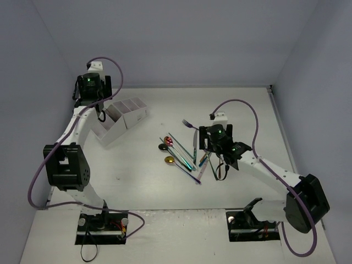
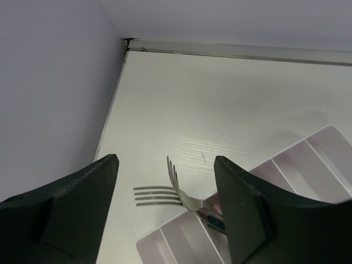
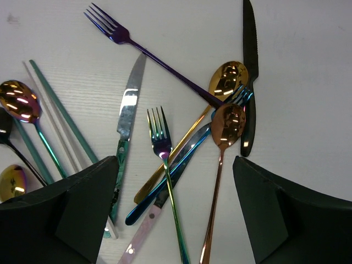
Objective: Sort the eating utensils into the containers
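Table (image 1: 165, 104): white, and it bore the caddy and all the cutlery.
Caddy (image 1: 124, 118): white, stepped, six compartments in a row, set slantwise at the table's far left.
Left gripper (image 2: 165, 187): hung right over the caddy's end; jaws stood wide apart, released, nothing between them.
Right gripper (image 3: 173, 165): well to the right of the caddy, above the loose heap; jaws spread, gripping nothing.
Utensil pile (image 1: 187, 154): on the bare table, well apart from the caddy, pieces crossed over each other.
Two forks (image 2: 159, 195): silver, lying in the caddy's end compartment, their tines reaching out past its end wall.
Black knife (image 3: 250, 66): at the heap's edge farthest from the caddy.
Purple fork (image 3: 118, 34): handle running over the gold spoon (image 3: 228, 77).
Rainbow fork (image 3: 160, 137): mid-heap, between the right fingers.
Copper spoon (image 3: 228, 124): touching the black knife.
Teal sticks (image 3: 60, 110): on the heap's caddy side.
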Robot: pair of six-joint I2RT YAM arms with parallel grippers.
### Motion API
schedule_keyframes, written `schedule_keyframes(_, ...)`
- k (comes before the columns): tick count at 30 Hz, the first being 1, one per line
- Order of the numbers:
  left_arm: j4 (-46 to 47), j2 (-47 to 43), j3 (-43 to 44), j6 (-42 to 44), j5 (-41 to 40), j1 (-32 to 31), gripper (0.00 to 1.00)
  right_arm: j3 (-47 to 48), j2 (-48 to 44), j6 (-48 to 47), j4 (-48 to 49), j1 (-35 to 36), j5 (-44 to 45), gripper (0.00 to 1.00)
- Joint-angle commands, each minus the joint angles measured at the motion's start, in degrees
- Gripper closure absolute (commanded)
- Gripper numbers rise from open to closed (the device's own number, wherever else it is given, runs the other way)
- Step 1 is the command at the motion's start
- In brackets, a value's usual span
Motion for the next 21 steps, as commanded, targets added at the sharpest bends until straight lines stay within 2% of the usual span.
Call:
schedule_keyframes(1,-1.0,-12.3,1.7,-6.5,2.0,0.0,0.26,0.7,4.0,2.7,-0.3,-3.1,-0.5,0.21)
schedule_keyframes(6,-11.1,-21.0,1.0,-13.6,8.9,-0.9,0.22,1.6,8.7,4.5,-1.4,-7.7,-5.9,0.33)
schedule_keyframes(9,-15.9,-27.0,-3.4,-16.6,13.8,-2.8,0.21,2.3,10.9,4.9,-1.9,-8.5,-9.3,0.41)
schedule_keyframes(13,-17.5,-35.6,-12.3,-20.7,19.8,-5.1,0.21,1.1,12.5,5.9,-2.2,-8.5,-12.0,0.48)
schedule_keyframes(17,-20.1,-42.4,-17.9,-21.1,21.2,-8.9,0.21,-1.3,12.2,6.9,-3.8,-8.5,-14.2,0.53)
schedule_keyframes(21,-24.4,-45.2,-18.6,-17.8,21.2,-10.1,0.21,-3.6,10.1,8.6,-4.7,-8.3,-14.9,0.55)
